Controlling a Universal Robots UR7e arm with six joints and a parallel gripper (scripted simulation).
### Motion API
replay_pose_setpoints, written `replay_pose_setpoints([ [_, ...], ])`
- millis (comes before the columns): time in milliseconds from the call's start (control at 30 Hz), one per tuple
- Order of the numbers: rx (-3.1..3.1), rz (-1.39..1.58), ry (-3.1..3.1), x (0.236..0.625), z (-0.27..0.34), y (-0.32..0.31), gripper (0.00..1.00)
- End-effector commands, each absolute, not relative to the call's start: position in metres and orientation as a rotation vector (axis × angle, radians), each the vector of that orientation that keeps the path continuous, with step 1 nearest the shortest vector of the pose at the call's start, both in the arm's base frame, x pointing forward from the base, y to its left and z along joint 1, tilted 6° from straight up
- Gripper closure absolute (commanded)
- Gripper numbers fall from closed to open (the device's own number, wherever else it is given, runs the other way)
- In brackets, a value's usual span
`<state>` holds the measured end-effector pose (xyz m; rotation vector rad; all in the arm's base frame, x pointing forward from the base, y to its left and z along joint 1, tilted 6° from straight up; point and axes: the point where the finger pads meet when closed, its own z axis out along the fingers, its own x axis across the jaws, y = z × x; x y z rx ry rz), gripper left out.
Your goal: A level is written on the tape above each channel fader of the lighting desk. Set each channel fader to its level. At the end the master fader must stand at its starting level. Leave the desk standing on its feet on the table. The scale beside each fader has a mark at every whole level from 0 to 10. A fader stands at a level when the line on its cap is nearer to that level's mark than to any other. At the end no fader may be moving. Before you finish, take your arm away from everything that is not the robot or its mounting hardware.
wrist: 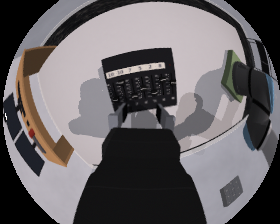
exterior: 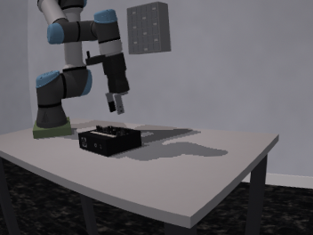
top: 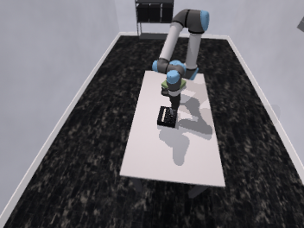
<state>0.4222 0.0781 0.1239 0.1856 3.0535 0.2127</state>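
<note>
The lighting desk is a small black box standing on its feet on the white table. In the wrist view it shows a pale tape strip along its far edge and a row of faders below; the written levels can be read, but the cap lines are too small to read. My gripper is open and empty. It hangs a short way above the desk, over its fader panel.
The arm's green base block sits on the table behind the desk. A black shelf unit stands by the far wall, and a grey panel hangs on the wall.
</note>
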Motion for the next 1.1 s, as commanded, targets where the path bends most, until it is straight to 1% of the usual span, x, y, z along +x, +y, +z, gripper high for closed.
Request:
replay_pose_setpoints([
  [0,0.420,0.186,3.037,0.421,0.132,0.072,0.00],
  [200,0.787,0.149,2.970,0.417,0.143,0.064,0.00],
  [267,0.787,0.149,2.970,0.417,0.143,0.064,0.00],
  [333,0.918,0.136,2.932,0.416,0.147,0.061,0.00],
  [733,1.610,0.069,2.600,0.411,0.173,0.049,0.00],
  [1067,1.862,0.048,2.409,0.410,0.183,0.045,0.00],
])
